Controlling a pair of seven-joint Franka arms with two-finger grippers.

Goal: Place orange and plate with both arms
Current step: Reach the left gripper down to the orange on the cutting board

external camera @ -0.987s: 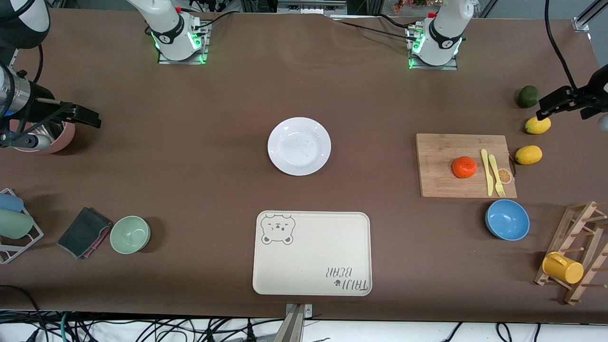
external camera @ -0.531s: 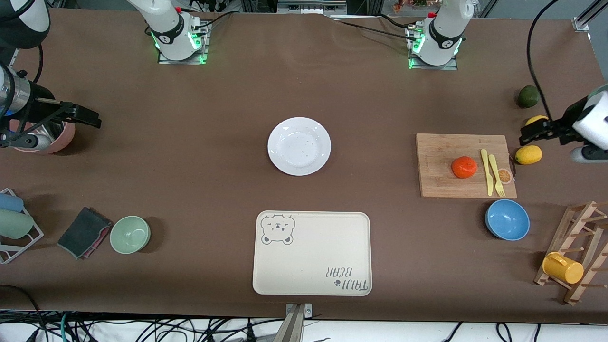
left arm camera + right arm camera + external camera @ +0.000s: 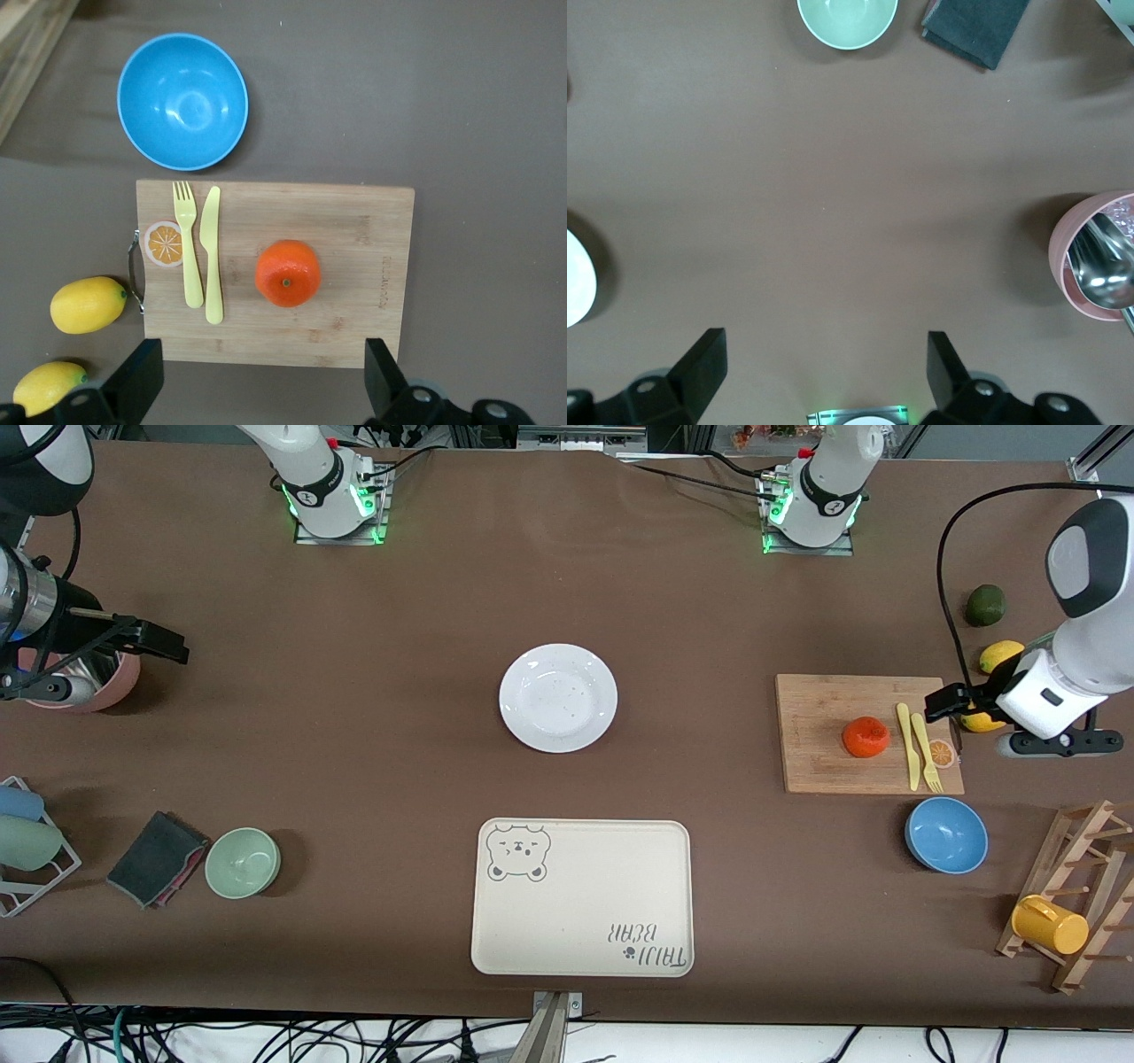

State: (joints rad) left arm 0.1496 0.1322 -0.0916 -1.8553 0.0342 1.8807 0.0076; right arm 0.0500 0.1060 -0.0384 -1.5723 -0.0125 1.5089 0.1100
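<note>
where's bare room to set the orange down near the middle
Bare patches: the bear tray, nothing on it; the white plate; brown tabletop between the plate and the green bowl. Crowded: around the cutting board holding the orange, with cutlery, lemons and blue bowl.

One orange (image 3: 866, 737), one white plate (image 3: 558, 698), one bear tray (image 3: 582, 897) at 6 o'clock, two bowls, blue (image 3: 946, 834) and green (image 3: 243, 862), two yellow lemons (image 3: 87, 304), one dark green fruit (image 3: 984, 605), one cutting board (image 3: 824, 766) at 3 o'clock, one yellow fork (image 3: 925, 754), one yellow knife (image 3: 908, 746), one yellow cup (image 3: 1049, 925), one pink cup (image 3: 97, 688), one dark cloth (image 3: 157, 858)
</note>
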